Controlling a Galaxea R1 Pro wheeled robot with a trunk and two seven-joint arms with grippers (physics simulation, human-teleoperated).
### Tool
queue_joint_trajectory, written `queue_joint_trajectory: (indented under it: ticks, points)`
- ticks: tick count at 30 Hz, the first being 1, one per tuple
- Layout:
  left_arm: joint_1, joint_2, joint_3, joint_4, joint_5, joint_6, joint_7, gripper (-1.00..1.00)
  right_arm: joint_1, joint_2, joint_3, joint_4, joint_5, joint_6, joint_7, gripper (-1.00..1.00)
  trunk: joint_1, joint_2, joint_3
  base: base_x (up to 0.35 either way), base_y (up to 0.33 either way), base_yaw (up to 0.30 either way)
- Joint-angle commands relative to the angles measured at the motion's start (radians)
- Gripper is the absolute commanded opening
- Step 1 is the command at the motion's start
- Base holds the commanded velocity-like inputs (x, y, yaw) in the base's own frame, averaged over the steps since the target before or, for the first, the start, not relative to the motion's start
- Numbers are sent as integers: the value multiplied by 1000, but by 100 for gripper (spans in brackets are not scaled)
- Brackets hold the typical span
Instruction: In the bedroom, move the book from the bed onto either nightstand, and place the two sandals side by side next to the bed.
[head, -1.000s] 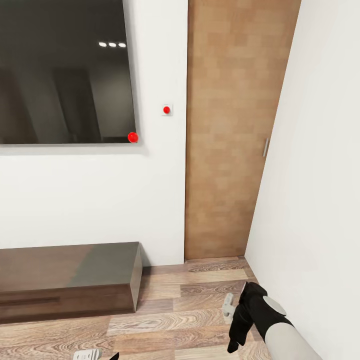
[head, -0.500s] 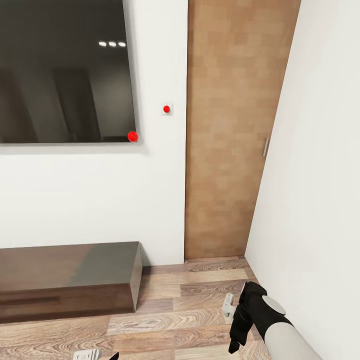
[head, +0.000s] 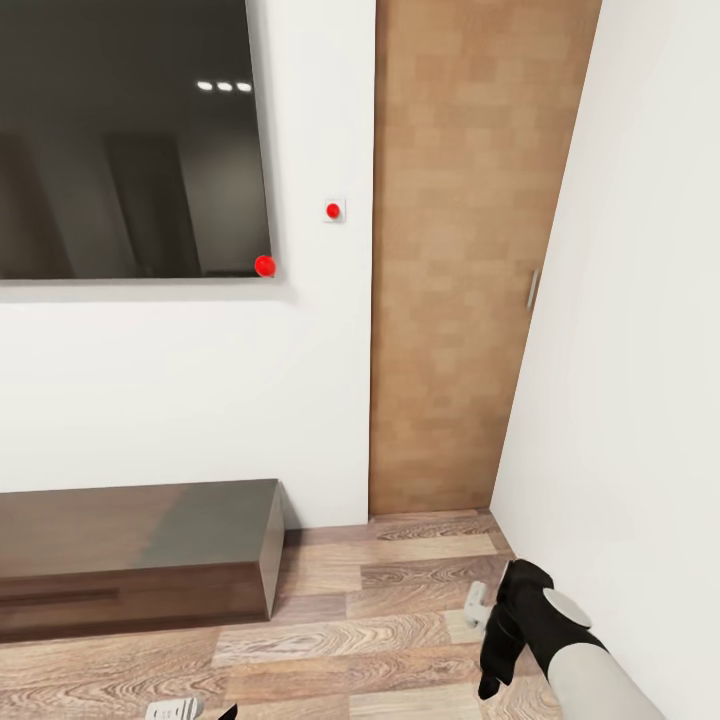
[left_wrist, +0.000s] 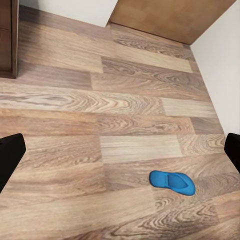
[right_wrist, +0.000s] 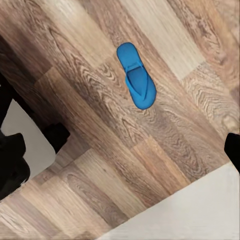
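Observation:
A bright blue sandal (left_wrist: 172, 182) lies flat on the wood-plank floor in the left wrist view, beyond my left gripper (left_wrist: 120, 155), which is open with nothing between its black fingertips (left_wrist: 10, 160). The right wrist view also has a blue sandal (right_wrist: 136, 82) on the floor, apart from my right gripper (right_wrist: 120, 157), which is open and empty too. I cannot tell whether this is the same sandal. In the head view my right arm (head: 535, 625) hangs low near the right wall. The book, the bed and the nightstands are out of view.
A dark wall screen (head: 130, 140) hangs above a long low dark-brown cabinet (head: 140, 555) at the left. A closed wooden door (head: 470, 260) stands straight ahead, with a white wall (head: 640, 350) close on the right. Wood-plank floor (head: 370, 620) lies between the cabinet and the wall.
The head view has shifted slightly, so the wall things sit a little higher. My right arm has moved a little to the right in the picture.

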Motion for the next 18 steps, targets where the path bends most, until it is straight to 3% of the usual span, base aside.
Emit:
queue_joint_trajectory:
  ticks: [1,3,7,14,18]
  points:
    - [0,0,1,0,8,6,-5,100,-1,-25,-7,-8,2,7,5,100,0,-1,-1,0,0,0]
    - [0,0,1,0,8,5,-6,100,-1,-64,-7,-13,-2,5,5,100,0,-1,-1,0,0,0]
    - [0,-1,1,-1,7,5,-7,100,-1,-105,-7,-16,-6,1,4,100,0,-1,-1,0,0,0]
    - [0,0,1,-1,8,6,-5,100,-1,-107,-4,-17,1,-2,1,100,0,-1,-1,0,0,0]
    - [0,1,1,-1,8,6,-5,100,-1,-103,-4,-17,2,-2,2,100,15,-29,-13,0,0,0]
